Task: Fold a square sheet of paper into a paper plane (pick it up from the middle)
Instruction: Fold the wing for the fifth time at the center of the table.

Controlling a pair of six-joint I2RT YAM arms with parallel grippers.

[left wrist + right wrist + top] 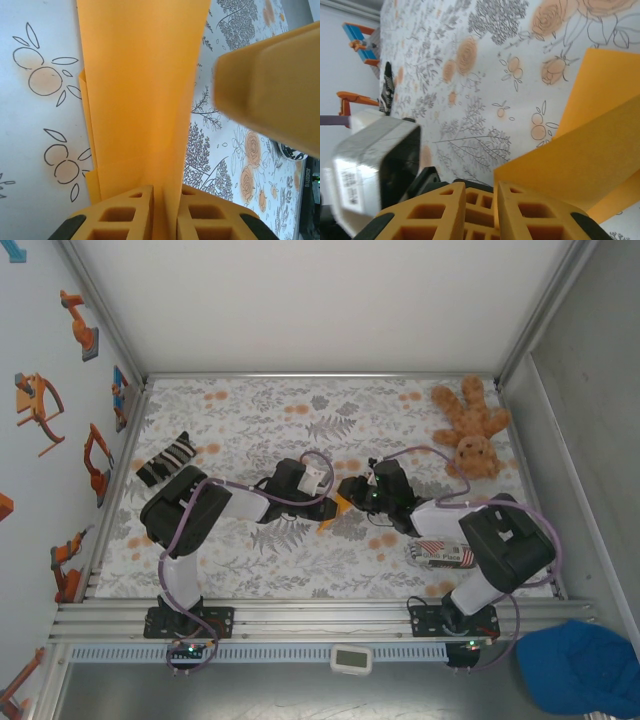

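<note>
Clamping the paper [140,90] near the table's [250,420] centre, the left gripper [165,214] holds it between closed jaws. The right gripper [496,210] is slightly open at its edge.

The paper [140,100] is bright orange, the tablecloth [250,410] grey-and-peach floral, the teddy [470,430] brown, the packet [443,554] red-and-white striped

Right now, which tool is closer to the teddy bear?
Right. The right tool is beside the orange paper mid-table on the side toward the teddy bear; the left tool grips it from the opposite side, farther away.
</note>
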